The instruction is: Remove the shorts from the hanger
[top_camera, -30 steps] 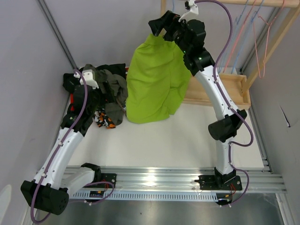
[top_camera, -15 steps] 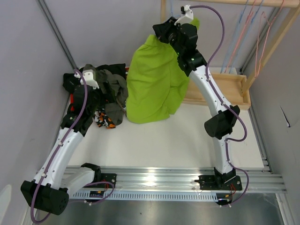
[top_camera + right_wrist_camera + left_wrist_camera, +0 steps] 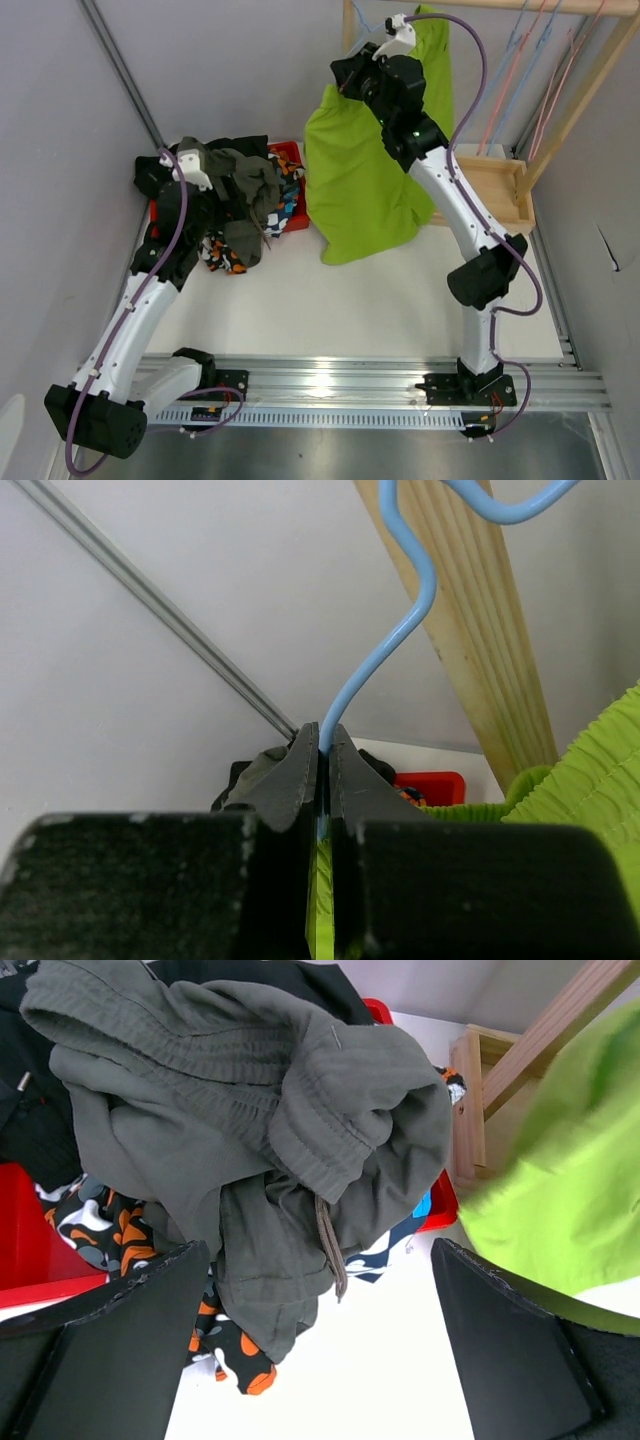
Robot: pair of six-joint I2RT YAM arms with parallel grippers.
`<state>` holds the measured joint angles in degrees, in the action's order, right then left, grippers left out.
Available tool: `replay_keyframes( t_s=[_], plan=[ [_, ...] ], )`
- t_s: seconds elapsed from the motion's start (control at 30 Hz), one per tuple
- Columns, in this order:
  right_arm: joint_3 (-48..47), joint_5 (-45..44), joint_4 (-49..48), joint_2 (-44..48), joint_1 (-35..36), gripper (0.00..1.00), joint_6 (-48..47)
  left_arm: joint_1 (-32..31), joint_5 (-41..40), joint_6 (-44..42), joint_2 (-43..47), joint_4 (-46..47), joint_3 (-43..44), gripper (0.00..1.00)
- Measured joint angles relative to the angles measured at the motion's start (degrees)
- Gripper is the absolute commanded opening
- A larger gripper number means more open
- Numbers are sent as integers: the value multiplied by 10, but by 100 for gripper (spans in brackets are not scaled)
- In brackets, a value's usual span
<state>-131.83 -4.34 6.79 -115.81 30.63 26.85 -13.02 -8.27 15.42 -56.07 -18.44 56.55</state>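
Nearest us, the left gripper (image 3: 320,1260) hovers, black fingers spread wide, over crumpled dark grey-olive fabric shorts (image 3: 250,1110). These bury most of a red plastic bin (image 3: 30,1250), and an orange-black-white patterned pair (image 3: 90,1225) peeks out beneath. Farther back, the right gripper (image 3: 323,742) is pinched tight on a light blue wire hanger (image 3: 400,630) beside a pale wooden rack (image 3: 470,630). Lime green fabric shorts (image 3: 365,190) hang below. The hanger's lower part is hidden, so we cannot tell how they sit on it.

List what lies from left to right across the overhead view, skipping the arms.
heap of dark and patterned shorts → lime green shorts → wooden rack base → wire hangers
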Motion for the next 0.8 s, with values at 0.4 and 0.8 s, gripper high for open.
replay_keyframes(
  t_s=[0.4, 0.8],
  plan=[
    [198, -51, 47, 290, 6, 0, -16, -52, 162, -20, 2, 56, -21, 99],
    [416, -105, -29, 487, 121, 0, -21, -283, 323, 11, 59, 204, -19, 99]
  ],
)
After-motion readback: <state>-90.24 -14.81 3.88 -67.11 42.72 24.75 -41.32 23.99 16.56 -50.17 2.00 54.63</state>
